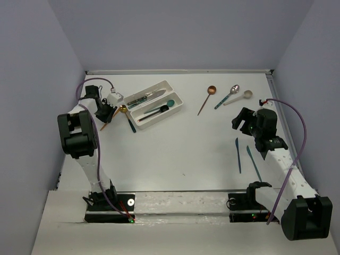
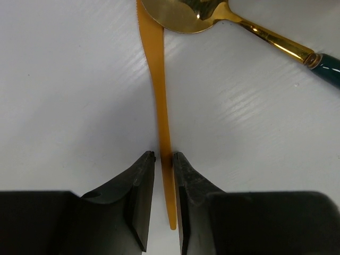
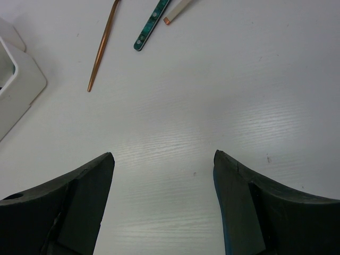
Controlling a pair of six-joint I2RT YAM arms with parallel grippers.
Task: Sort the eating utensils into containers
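In the left wrist view the left fingers (image 2: pixel 163 159) straddle the tail of the orange knife (image 2: pixel 159 79), which lies flat on the bench (image 2: pixel 69 95). One finger touches it and a sliver of bench shows beside the other, so I cannot tell whether they clamp it. The knife's upper end is overlapped by the gold spoon (image 2: pixel 180 13), whose bowl is cut off at the top edge.

The right fingers (image 3: pixel 163 159) stand wide apart over bare bench, holding nothing. Only handle ends show at the top of that view: copper (image 3: pixel 101 48), patterned teal (image 3: pixel 151 26) and cream (image 3: pixel 178 10).

From above, the two white trays (image 1: pixel 175 96) sit upper centre, holding a few utensils too small to make out. Two dark knives (image 1: pixel 238 155) lie at right.
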